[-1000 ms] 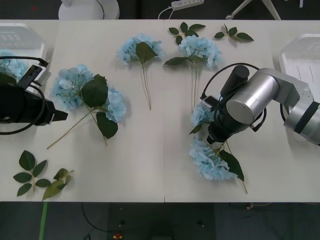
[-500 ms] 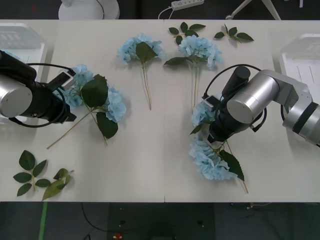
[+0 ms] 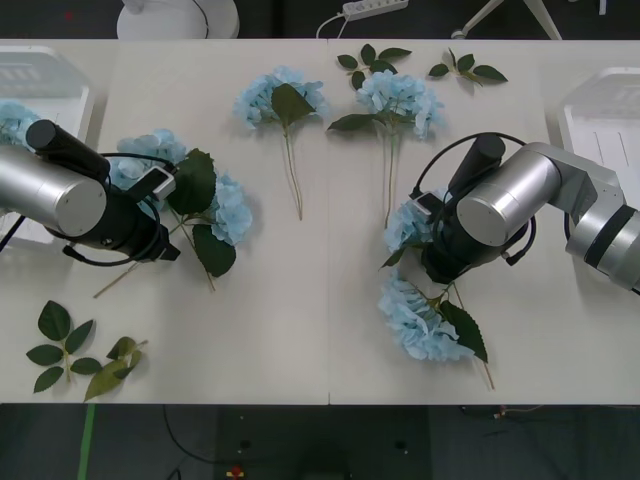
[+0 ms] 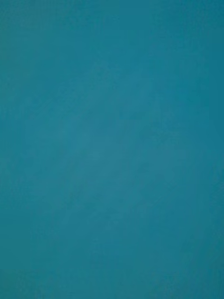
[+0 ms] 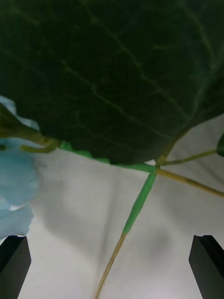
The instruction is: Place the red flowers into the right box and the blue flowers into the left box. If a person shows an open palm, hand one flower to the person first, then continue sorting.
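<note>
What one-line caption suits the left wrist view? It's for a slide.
Open left tool hovers over a crossing of stalks on the table, beneath a large dark leaf of the blue flowers.

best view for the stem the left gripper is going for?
Left wrist view: the stalk lies between the open left gripper fingers, under a dark leaf. Front view hides that stalk mostly behind the arm. Right wrist view is a flat teal field.

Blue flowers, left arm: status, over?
Left gripper jaws open, straddling a stalk of the blue flowers. Right gripper low over another pair. Big leaf crowds the stalk.
</note>
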Controlling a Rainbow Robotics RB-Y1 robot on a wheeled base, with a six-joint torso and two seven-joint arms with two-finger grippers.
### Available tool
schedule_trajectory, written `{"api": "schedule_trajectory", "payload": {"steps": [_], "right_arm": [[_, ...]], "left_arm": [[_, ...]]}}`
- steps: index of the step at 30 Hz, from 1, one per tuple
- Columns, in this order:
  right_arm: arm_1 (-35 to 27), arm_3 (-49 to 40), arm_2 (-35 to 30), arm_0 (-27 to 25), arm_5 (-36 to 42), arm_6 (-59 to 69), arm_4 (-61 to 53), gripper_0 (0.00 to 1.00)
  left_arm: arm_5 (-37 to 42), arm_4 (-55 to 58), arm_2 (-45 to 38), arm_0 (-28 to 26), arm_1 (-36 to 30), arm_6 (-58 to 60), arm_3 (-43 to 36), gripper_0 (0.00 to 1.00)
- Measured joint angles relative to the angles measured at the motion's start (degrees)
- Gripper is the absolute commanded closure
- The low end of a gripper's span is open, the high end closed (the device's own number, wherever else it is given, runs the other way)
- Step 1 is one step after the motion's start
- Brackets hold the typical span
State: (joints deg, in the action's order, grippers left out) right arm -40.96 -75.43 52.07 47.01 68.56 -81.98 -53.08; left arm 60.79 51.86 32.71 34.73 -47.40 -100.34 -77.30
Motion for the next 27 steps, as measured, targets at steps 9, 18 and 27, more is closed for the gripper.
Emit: {"api": "schedule_trajectory", "payload": {"steps": [9,18,27], "right_arm": [[0.06,1.02,0.0,0.0,-2.24,0.0,-0.69,1.0],[0.05,1.09,-1.36,0.03,-4.71,0.0,-5.47,1.0],[-0.62,1.03,-15.63,2.15,-0.25,-0.07,-17.21,1.0]], "left_arm": [[-2.63,0.13,4.94,4.48,3.5,0.0,8.42,0.0],[-4.59,0.52,7.41,6.87,3.86,0.0,10.44,0.75],[-4.68,0.65,7.42,7.08,4.0,0.0,10.64,1.0]]}}
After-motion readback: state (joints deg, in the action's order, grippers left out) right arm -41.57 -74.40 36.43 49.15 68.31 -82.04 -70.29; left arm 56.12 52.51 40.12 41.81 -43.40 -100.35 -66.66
